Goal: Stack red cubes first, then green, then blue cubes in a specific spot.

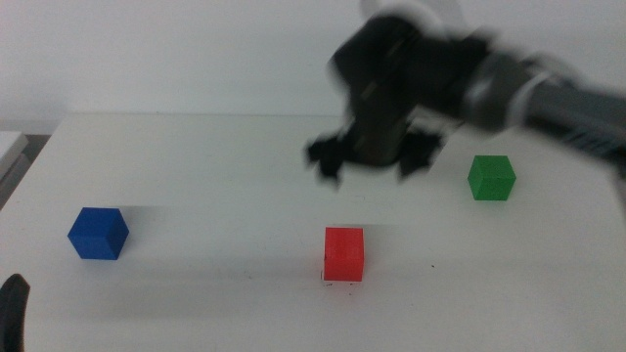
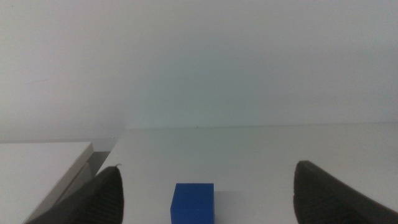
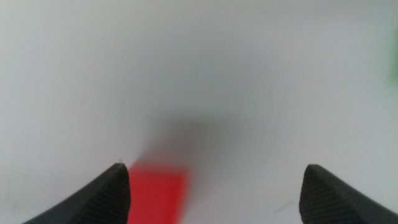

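Note:
The red cube sits on the white table near the front middle, and it shows blurred in the right wrist view. My right gripper hangs open above and behind it, motion-blurred, with nothing between its jaws. The green cube rests at the right, beside that gripper. At the left lies the blue cube, also seen in the left wrist view. My left gripper waits open at the table's front left corner, facing the blue cube from a distance.
The white table ends at its left edge, where a pale shelf or tray stands beside it. A plain light wall rises behind the table.

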`<act>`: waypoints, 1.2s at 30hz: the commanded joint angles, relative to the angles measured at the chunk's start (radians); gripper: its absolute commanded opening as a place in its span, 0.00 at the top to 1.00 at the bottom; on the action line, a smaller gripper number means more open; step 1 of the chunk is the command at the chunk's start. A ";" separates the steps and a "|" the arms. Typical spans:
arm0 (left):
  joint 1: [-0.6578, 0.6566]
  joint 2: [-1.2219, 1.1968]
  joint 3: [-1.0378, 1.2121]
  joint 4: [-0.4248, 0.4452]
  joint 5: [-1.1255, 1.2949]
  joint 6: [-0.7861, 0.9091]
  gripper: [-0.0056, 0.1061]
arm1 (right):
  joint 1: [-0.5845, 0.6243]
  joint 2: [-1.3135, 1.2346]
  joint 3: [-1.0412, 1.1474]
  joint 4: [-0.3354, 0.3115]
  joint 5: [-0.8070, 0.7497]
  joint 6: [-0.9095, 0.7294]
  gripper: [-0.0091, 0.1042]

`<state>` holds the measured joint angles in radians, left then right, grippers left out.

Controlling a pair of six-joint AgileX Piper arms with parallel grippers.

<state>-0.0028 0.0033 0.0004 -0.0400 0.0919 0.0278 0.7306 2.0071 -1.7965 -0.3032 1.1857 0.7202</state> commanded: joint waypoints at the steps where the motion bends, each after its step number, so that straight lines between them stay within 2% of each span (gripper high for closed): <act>1: -0.006 -0.003 0.000 -0.002 -0.007 -0.002 0.11 | -0.088 -0.078 -0.037 -0.066 0.035 -0.121 0.10; 5: -0.006 -0.003 0.000 -0.002 -0.007 -0.002 0.11 | -0.291 -0.092 -0.052 -0.013 0.035 -0.230 0.10; 8: -0.006 -0.003 0.000 -0.002 -0.007 -0.002 0.11 | -0.414 -0.052 -0.052 -0.008 0.035 -0.305 0.10; 11: -0.006 -0.003 0.000 -0.002 -0.007 -0.002 0.11 | -0.494 -0.010 -0.052 0.004 0.008 -0.373 0.10; 13: -0.006 -0.003 0.000 -0.002 -0.007 -0.002 0.11 | -0.526 0.022 -0.052 0.045 -0.041 -0.429 0.10; 15: -0.006 -0.003 0.000 -0.002 -0.007 -0.002 0.11 | -0.548 0.057 -0.052 0.079 -0.068 -0.475 0.10; 21: -0.006 -0.003 0.000 -0.002 -0.007 -0.002 0.11 | -0.568 0.137 -0.052 0.091 -0.121 -0.507 0.10; 26: -0.006 -0.003 0.000 -0.002 -0.007 -0.002 0.11 | -0.568 0.171 -0.050 0.149 -0.165 -0.507 0.10; 32: -0.006 -0.003 0.000 -0.002 -0.007 -0.002 0.11 | -0.568 0.213 -0.050 0.147 -0.197 -0.500 0.10; 36: -0.006 -0.003 0.000 -0.002 -0.007 -0.001 0.11 | -0.568 0.248 -0.050 0.115 -0.225 -0.475 0.11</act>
<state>-0.0028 0.0033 0.0004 -0.0400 0.0919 0.0278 0.1705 2.2464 -1.8489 -0.1625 0.9802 0.2358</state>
